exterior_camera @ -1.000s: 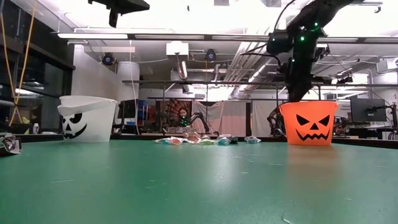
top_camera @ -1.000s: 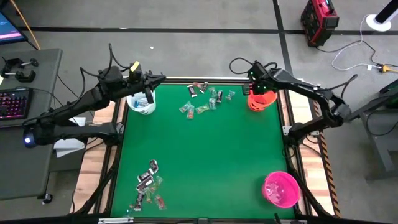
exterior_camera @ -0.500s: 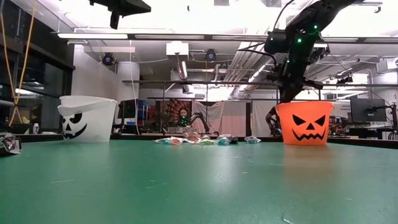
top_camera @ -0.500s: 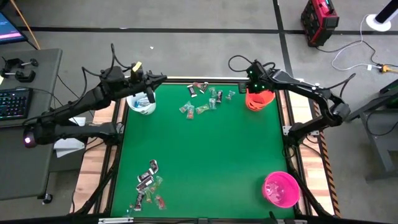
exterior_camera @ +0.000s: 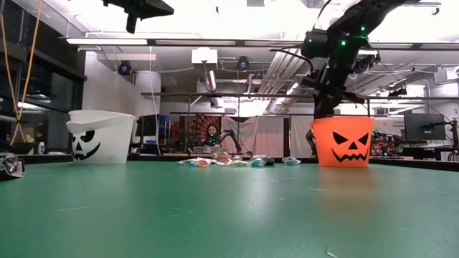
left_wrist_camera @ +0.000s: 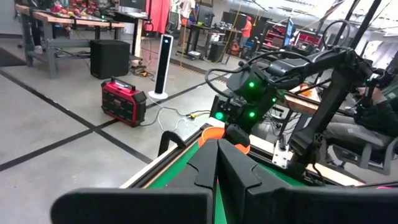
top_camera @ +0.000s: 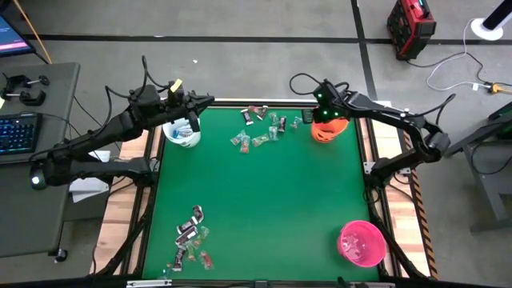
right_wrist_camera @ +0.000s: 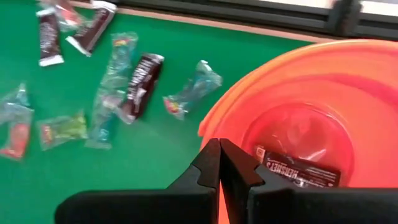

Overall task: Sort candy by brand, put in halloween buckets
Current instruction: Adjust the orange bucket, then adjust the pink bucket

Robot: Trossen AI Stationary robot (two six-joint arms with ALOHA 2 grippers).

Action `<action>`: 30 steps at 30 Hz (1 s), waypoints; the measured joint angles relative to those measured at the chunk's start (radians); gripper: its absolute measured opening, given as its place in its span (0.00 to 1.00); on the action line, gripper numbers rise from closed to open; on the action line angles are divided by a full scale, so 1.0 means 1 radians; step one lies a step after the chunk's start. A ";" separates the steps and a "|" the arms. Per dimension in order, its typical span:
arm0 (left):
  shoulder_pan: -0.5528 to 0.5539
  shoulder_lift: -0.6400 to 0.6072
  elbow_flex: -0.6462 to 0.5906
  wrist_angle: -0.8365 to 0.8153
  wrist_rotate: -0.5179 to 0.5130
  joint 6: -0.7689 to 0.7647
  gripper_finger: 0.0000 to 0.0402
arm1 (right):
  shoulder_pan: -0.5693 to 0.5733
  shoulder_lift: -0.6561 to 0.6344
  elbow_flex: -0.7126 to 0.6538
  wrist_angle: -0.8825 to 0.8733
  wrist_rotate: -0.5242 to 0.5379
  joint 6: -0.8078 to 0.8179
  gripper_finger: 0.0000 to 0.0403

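The orange bucket (top_camera: 330,130) stands upright on its base at the far right, with a dark-wrapped candy (right_wrist_camera: 300,169) inside. My right gripper (right_wrist_camera: 219,144) is shut and reaches down into the bucket's mouth at the side facing the far candy pile (top_camera: 266,126). A second candy pile (top_camera: 192,238) lies near left. The white bucket (top_camera: 182,133) stands far left, the pink bucket (top_camera: 362,243) near right. My left gripper (left_wrist_camera: 216,149) is shut, held level above the white bucket. My right gripper's shut fingers come slanting down from above into the orange bucket and lie at the inner side of its rim (right_wrist_camera: 210,127), on the side toward the candy pile. Nothing is pinched between them. The bucket stays upright with its base on the table (exterior_camera: 341,163).
The table's far edge (top_camera: 264,102) runs close behind the candy pile and both far buckets. Green mat (top_camera: 264,192) lies bare in the middle. A desk with a keyboard (top_camera: 16,132) stands left of the table.
My right gripper has moved toward the table's left edge and tipped a little. The orange bucket has slid along the table with it, toward the far candy pile, staying upright.
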 joint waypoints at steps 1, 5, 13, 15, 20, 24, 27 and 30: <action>0.000 0.000 0.000 0.000 0.000 0.008 0.00 | 0.005 0.000 0.000 0.011 0.000 0.006 0.00; 0.000 0.000 0.000 0.000 0.000 0.012 0.00 | 0.018 0.000 0.000 0.044 -0.003 0.019 0.00; 0.000 0.000 0.000 -0.008 0.000 0.014 0.00 | 0.022 -0.026 0.025 0.027 -0.059 -0.006 0.00; 0.000 0.000 0.000 -0.014 0.000 0.014 0.00 | 0.040 -0.073 0.060 -0.051 -0.089 -0.050 0.00; 0.000 0.000 0.000 -0.016 0.000 0.014 0.00 | 0.156 -0.213 0.092 -0.338 -0.254 -0.061 0.00; 0.000 0.000 0.000 -0.016 0.000 0.014 0.00 | 0.366 -0.298 0.062 -0.593 -0.430 0.108 0.00; 0.000 0.000 0.000 -0.016 0.000 0.013 0.00 | 0.577 -0.343 0.013 -0.662 -0.519 0.330 0.00; 0.000 0.000 0.000 -0.016 0.000 0.013 0.00 | 0.794 -0.362 -0.041 -0.615 -0.641 0.581 0.00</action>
